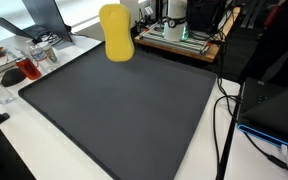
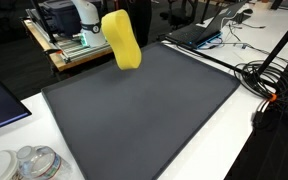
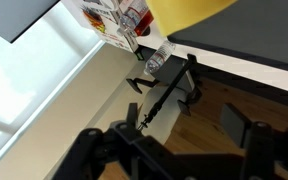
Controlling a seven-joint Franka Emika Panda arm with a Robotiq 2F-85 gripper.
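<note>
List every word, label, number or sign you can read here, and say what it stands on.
No text can be read in any view.
Sheet in the wrist view: red and white print, too blurred to read.
Yellow object: no marking shows in either exterior view.
Machine and laptop: any lettering is too small to tell.

Wrist view only catches the bottom of the yellow thing [image 3: 189, 10], the rest is chopped off at the top edge. The claw [image 3: 174, 150] is just dark blurry shapes, with its fingertips cut off at the bottom. In an exterior view the clear bottles [image 2: 34, 165] are half out of frame. The clutter [image 1: 19, 68] at the tabletop [image 1: 44, 150] corner is too small to ID.
</note>
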